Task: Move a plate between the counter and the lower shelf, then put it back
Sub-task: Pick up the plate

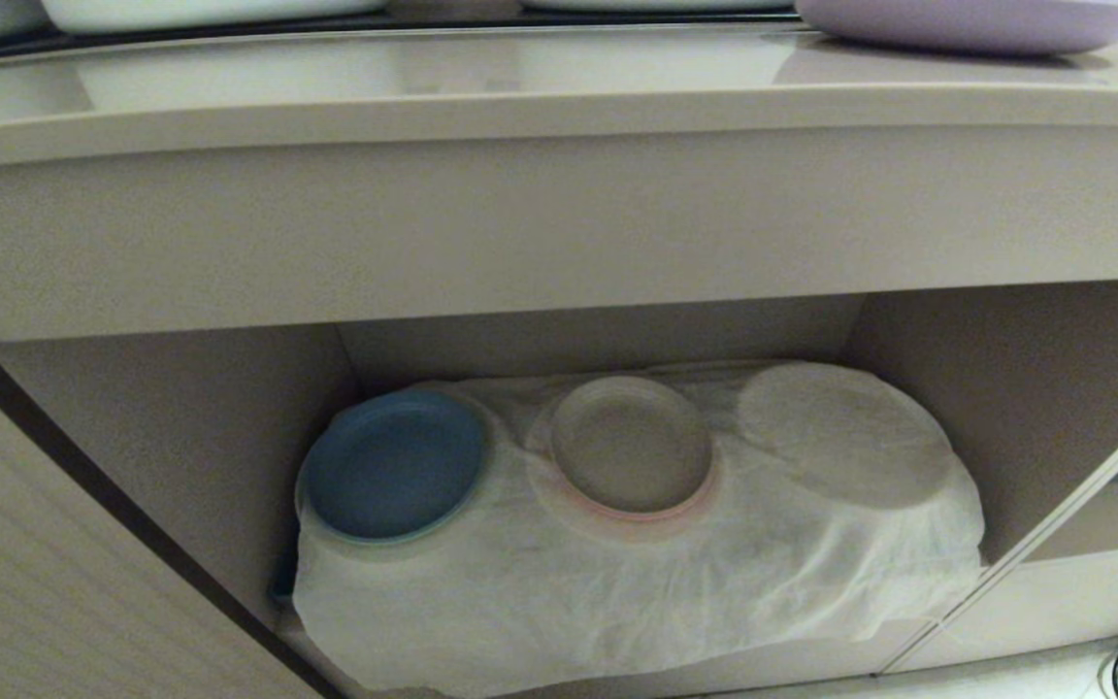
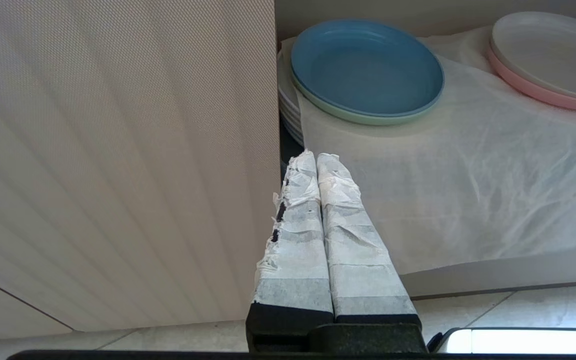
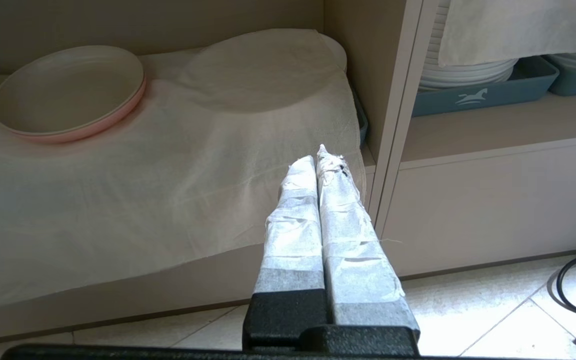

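- The round matte lilac plate sits on the smooth beige counter, at its far right (only partly in the head view).
- The lower shelf, a beige open compartment, is draped with wrinkled white cloth.
- On the cloth: a round blue plate at left, a pink-rimmed beige plate beside it.
- Left hand: clenched, empty, fronting the shelf's left edge.
- Right hand: clenched, empty, near the shelf's right wall.
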Available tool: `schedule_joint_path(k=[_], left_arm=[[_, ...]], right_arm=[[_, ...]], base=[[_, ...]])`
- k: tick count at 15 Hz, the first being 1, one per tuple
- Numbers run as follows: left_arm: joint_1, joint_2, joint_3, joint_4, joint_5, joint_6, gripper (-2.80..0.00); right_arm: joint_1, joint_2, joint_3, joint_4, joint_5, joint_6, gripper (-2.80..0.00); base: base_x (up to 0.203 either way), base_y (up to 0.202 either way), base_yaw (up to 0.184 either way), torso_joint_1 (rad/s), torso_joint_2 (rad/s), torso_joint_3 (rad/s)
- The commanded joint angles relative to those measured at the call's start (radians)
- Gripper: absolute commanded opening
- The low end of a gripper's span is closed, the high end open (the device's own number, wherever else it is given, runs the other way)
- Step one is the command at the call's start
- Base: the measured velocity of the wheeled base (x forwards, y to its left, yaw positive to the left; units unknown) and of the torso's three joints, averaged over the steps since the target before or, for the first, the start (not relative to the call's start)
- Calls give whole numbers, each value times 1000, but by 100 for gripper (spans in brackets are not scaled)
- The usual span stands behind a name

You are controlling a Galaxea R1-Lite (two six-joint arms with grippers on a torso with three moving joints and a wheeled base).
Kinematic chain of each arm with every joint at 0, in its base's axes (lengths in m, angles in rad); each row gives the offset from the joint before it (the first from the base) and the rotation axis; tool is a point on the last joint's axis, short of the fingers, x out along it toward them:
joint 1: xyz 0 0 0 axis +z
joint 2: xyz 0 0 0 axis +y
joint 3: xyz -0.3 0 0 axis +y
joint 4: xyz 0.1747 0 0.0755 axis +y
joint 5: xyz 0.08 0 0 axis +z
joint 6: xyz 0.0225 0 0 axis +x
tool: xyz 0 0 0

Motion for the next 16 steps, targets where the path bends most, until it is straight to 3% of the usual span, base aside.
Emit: schedule_joint_path(k=[1,16], left_arm=[[0,0,0,0,0,0,-280],[0,0,0,0,0,0,-280]], right_arm=[[0,1,0,0,0,0,-280],[-1,0,-1,0,0,0,-280]], base=[[0,0,0,0,0,0],[0,0,0,0,0,0]])
